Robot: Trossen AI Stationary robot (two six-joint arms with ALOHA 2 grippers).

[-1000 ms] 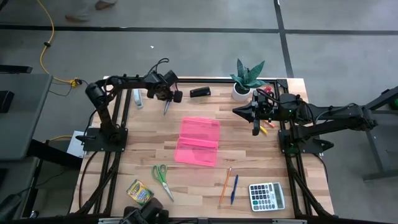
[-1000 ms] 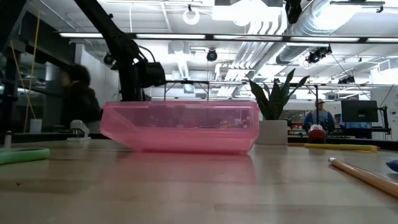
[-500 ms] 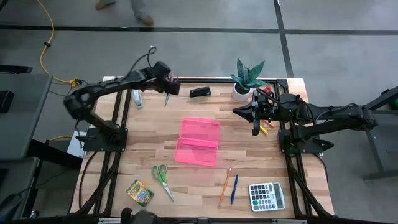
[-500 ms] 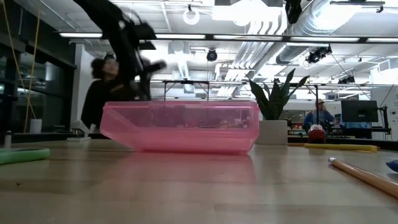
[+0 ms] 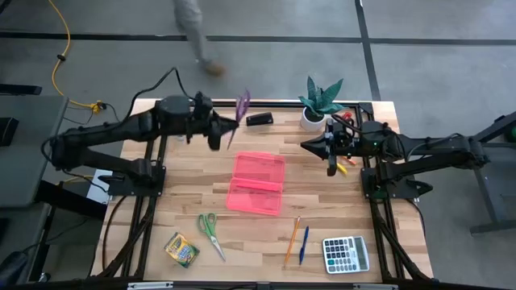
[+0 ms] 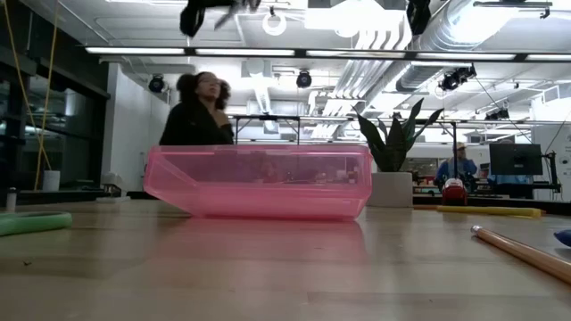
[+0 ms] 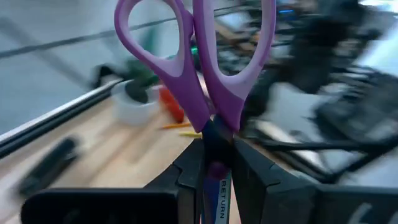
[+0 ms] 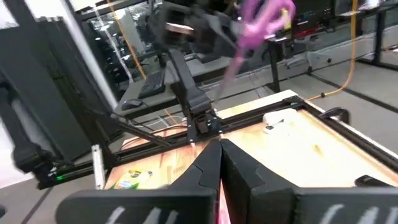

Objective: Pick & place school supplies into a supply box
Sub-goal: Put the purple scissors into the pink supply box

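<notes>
My left gripper (image 5: 228,129) hangs high over the table's far left, shut on purple-handled scissors (image 5: 241,105), whose handle loops (image 7: 186,56) fill the left wrist view. The pink supply box (image 5: 256,183) lies open mid-table on its flat underside and shows broadside in the low view (image 6: 259,183). Green-handled scissors (image 5: 211,232), an orange pencil (image 5: 292,240) and a blue pen (image 5: 304,244) lie flat near the front edge. My right gripper (image 5: 306,145) waits shut at the far right, above the table, with an orange marker (image 5: 347,166) below it. My left gripper pinches the scissors' closed blades (image 7: 216,144) just below the pivot, between its two fingers (image 7: 186,171). The fingers come nearly level from the table's left. The scissors are lifted clear, with the handles sticking out past the fingertips and the blade running back between the fingers.
A potted plant (image 5: 321,101) and a small black object (image 5: 259,119) stand at the far edge. A grey calculator (image 5: 346,254) sits at the near right and a crayon box (image 5: 182,250) at the near left. A person (image 6: 198,111) passes behind the table.
My left gripper has risen steeply from the table's far left corner and swung toward the right. It has tipped from pointing down to nearly level and kept its hold on the purple scissors, which went up with it, clear of the wood. A person walked along behind the table.
</notes>
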